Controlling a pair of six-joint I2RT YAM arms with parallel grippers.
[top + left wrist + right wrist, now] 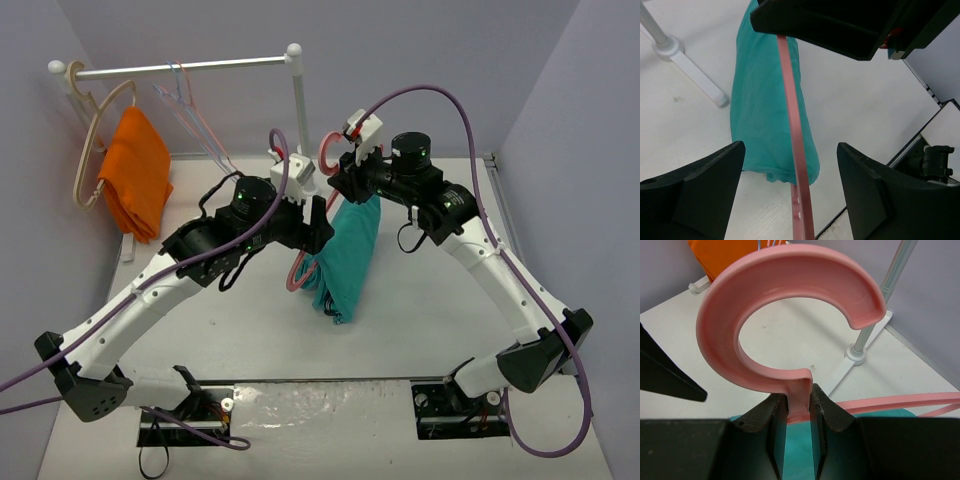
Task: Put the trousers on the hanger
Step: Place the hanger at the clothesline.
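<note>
Right wrist, right end effector (799,412) clamping hanger (790,262) neck, trousers (799,452) hanging beneath

We log: trousers (352,250) plain teal-green; hanger (740,305) solid salmon-pink. At back L, cloth (135,180) plain orange, thick hanger (90,150) beside it beige. The table (420,300) white, walls (430,60) pale lilac-grey. Both arms (500,280) white w/ black joints, cables (425,90) purple.

no legible text or labels
</note>
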